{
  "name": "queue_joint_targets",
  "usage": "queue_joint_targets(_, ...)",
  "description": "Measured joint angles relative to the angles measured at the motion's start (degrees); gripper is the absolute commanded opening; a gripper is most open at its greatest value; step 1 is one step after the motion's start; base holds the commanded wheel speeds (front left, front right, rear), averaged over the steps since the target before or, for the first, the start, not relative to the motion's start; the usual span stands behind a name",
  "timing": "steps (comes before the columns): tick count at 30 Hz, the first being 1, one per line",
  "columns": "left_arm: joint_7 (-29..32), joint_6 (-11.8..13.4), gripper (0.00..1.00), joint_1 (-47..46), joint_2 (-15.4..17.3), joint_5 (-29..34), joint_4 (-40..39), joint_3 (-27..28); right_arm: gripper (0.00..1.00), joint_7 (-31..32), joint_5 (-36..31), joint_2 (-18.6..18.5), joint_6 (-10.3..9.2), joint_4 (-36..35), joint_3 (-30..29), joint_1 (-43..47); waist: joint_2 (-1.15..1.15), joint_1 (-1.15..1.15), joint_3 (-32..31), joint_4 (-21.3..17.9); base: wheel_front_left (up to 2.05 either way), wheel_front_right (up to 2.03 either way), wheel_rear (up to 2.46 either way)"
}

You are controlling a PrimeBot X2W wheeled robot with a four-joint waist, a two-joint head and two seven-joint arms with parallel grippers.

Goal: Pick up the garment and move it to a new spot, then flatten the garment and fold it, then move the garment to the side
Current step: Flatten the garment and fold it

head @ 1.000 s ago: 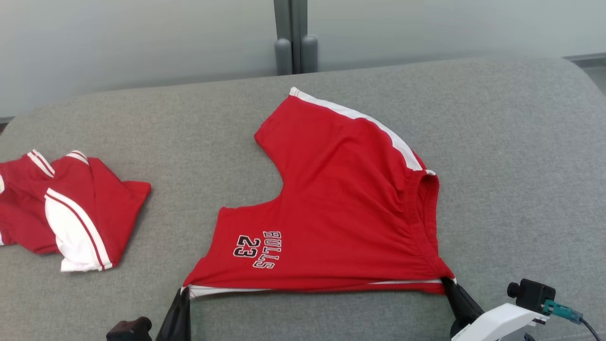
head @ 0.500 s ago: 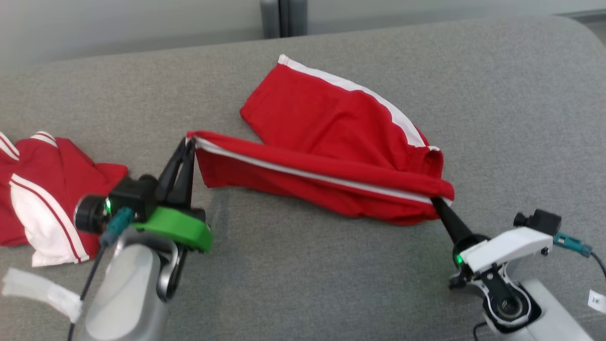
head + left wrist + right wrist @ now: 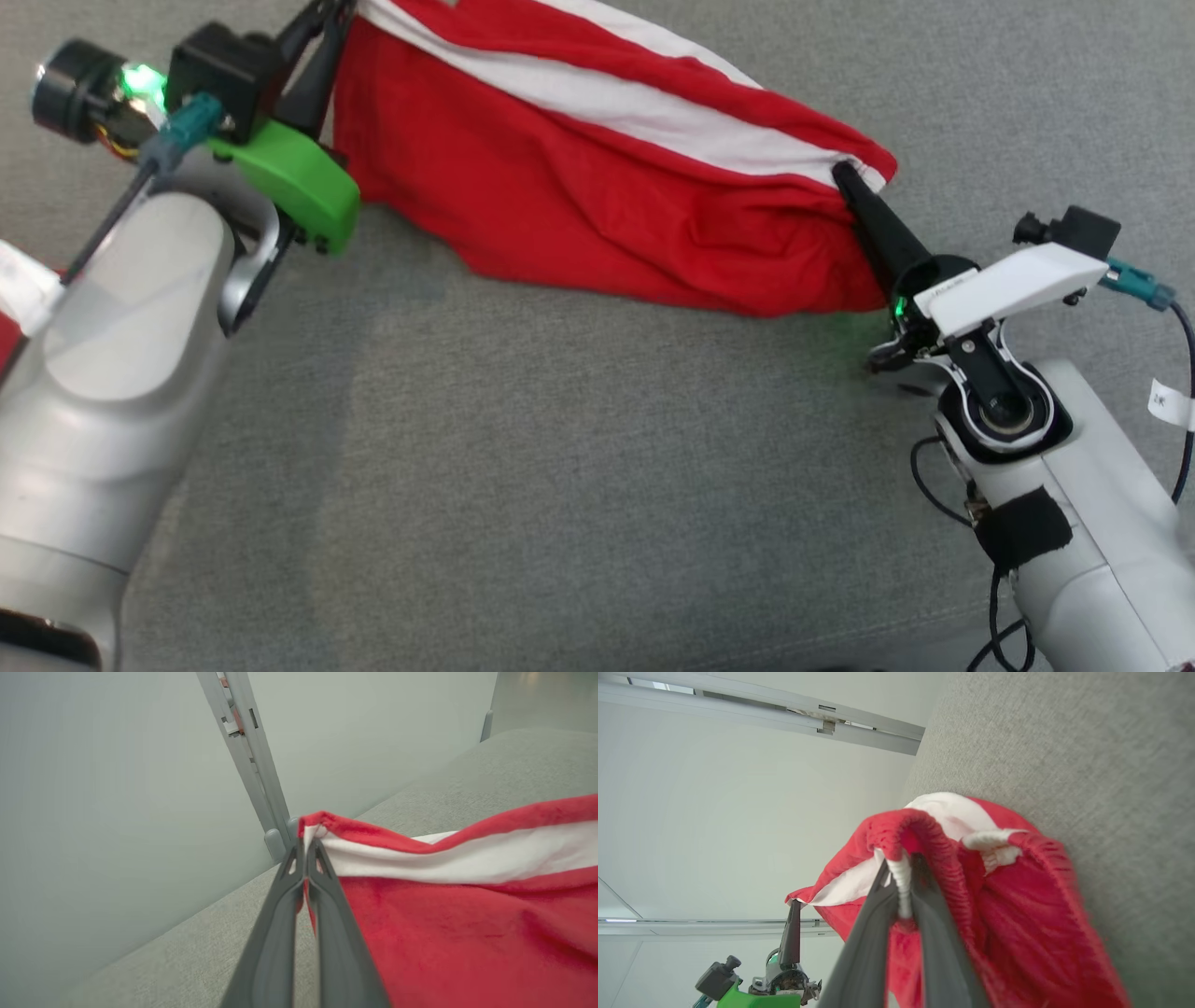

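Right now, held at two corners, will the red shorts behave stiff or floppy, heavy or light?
Probably floppy: the shorts sag between the left gripper and right gripper. Likely light: two thin pinches carry them. The gathered waistband may bunch, not slip.

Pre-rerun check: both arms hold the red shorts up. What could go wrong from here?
The left gripper has its jaws shut on only the hem corner of the red fabric shorts with white stripes; it may slip out.
The right gripper pinches bunched waistband, so layers may land creased.
The slack middle sags toward the grey upholstered surface and could drag.
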Motion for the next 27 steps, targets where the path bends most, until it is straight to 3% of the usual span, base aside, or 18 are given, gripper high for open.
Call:
queue_joint_targets(11, 1.2, 0.0, 0.00, -12.8, 4.5, -7.8, 5.7, -12.3, 0.00, 0.3, 0.2, 2.1, 0.01, -0.5, -0.2, -5.2, 0.00, 0.00, 7.2, -4.1, 0.00, 0.00, 0.00)
queue_joint_targets(27, -0.2, 0.0, 0.00, -20.0, 4.3, -15.8, 14.8, -20.8, 0.00, -1.5, -1.1, 3.6, 0.30, -2.1, -0.2, -4.6, 0.00, 0.00, 9.3, -9.0, 0.00, 0.00, 0.00)
